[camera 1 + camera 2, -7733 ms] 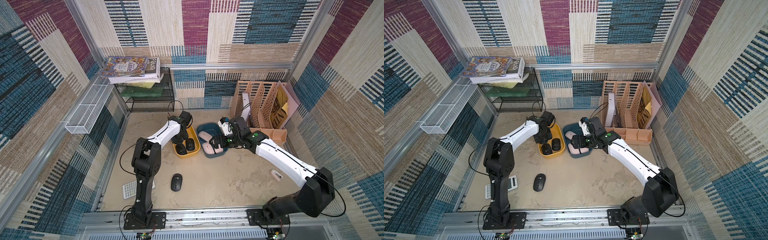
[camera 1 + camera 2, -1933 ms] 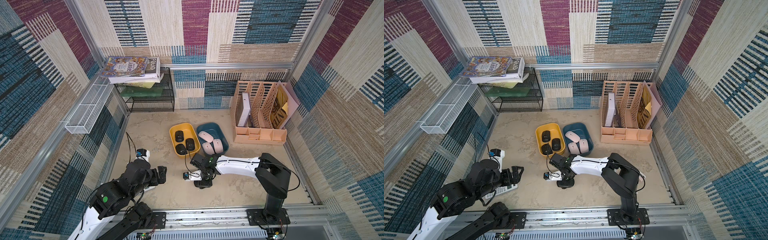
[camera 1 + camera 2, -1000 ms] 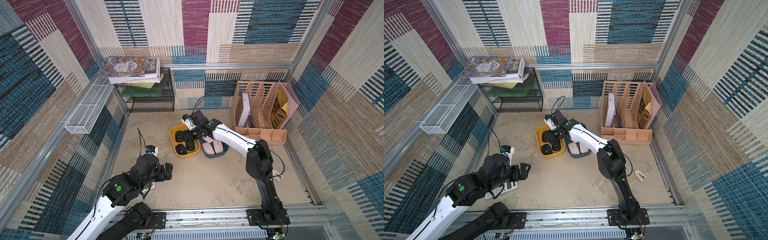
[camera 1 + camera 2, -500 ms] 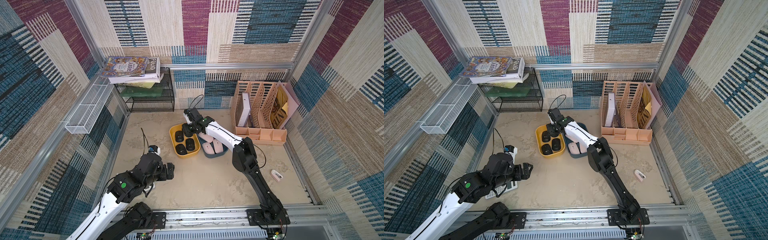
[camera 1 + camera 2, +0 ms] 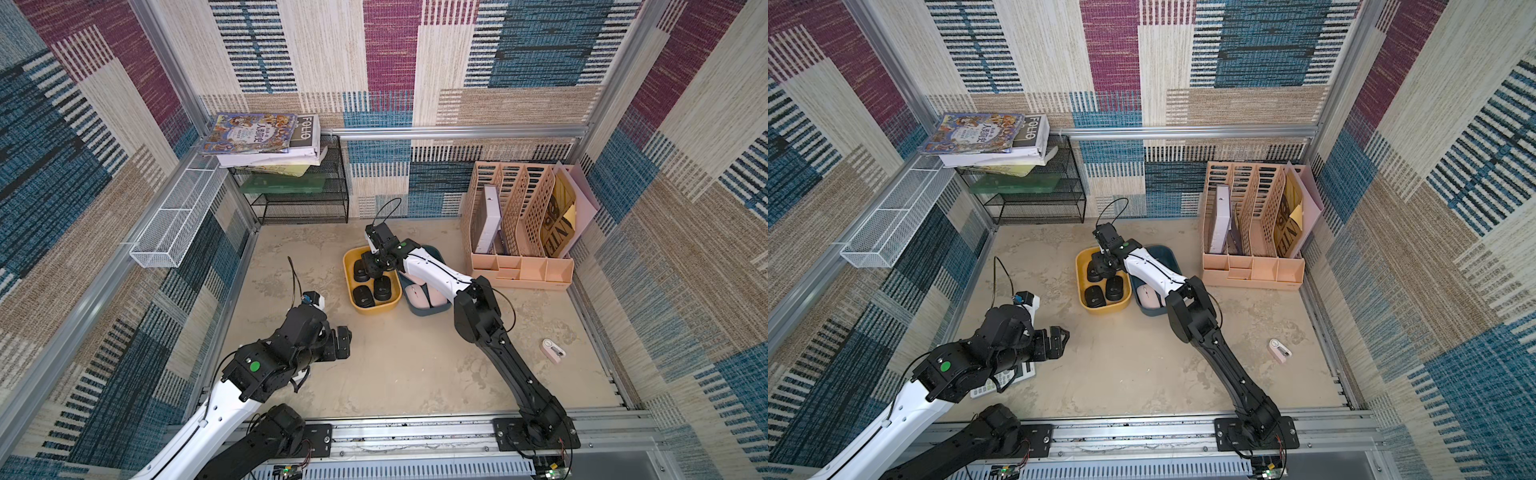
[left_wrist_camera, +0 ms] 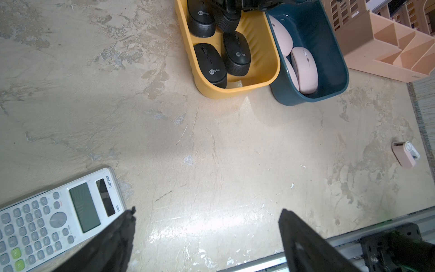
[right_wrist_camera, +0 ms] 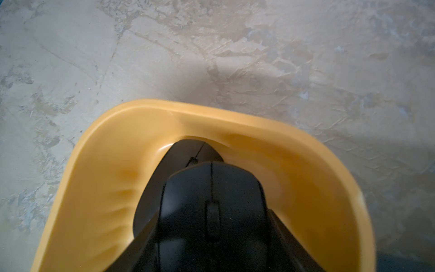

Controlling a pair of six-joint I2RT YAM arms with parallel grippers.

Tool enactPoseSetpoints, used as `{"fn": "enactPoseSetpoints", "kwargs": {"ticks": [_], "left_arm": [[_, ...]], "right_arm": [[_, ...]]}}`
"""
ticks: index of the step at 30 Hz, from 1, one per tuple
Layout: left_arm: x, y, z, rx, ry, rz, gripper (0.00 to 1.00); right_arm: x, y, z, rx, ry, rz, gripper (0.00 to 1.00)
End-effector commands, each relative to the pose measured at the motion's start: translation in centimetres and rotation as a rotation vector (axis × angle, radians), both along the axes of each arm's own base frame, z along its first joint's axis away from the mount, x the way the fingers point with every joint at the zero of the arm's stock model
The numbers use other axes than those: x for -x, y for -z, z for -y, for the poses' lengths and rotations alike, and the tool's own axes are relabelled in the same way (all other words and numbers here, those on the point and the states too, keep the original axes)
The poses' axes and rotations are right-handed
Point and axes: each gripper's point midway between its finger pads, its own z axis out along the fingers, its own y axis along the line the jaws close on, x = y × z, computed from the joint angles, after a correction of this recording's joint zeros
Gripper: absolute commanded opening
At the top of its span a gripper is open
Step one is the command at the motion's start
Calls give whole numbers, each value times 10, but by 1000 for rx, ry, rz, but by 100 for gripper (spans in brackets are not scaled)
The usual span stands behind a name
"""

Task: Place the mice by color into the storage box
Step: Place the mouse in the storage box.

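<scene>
Black mouse (image 7: 211, 200) hanging in my right claw (image 5: 376, 266) over the yellow bin (image 7: 106, 164).
I am pinching it by its sides between both fingers, its nose pointing out past my fingertips, just above another black mouse (image 7: 188, 150) lying at the bin's end. My left claw (image 6: 207, 212) is hovering spread wide over the tabletop (image 6: 211, 141), beside the calculator (image 6: 58, 212). Pink mice (image 6: 304, 70) are lying in the blue bin (image 6: 329, 47).

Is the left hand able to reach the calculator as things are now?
Probably yes: the left hand is open and empty, and the calculator lies close beside it with nothing between them.
</scene>
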Motion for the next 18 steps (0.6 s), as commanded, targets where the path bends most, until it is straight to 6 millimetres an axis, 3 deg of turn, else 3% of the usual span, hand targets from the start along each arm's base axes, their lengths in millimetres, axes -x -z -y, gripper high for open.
{"fn": "enactPoseSetpoints", "kwargs": {"ticks": [1,9,18], "left_arm": [[-1,-1,2,10,7,5,99],[-5,0,8,27,13,-2,99],[-6,-1,13,53,16,-8,99]], "right_arm": [[-3,2,3,17,37,13,38],[3,-11,-4,1,46,25,60],[10,-65,-12,-62,49,85,77]]}}
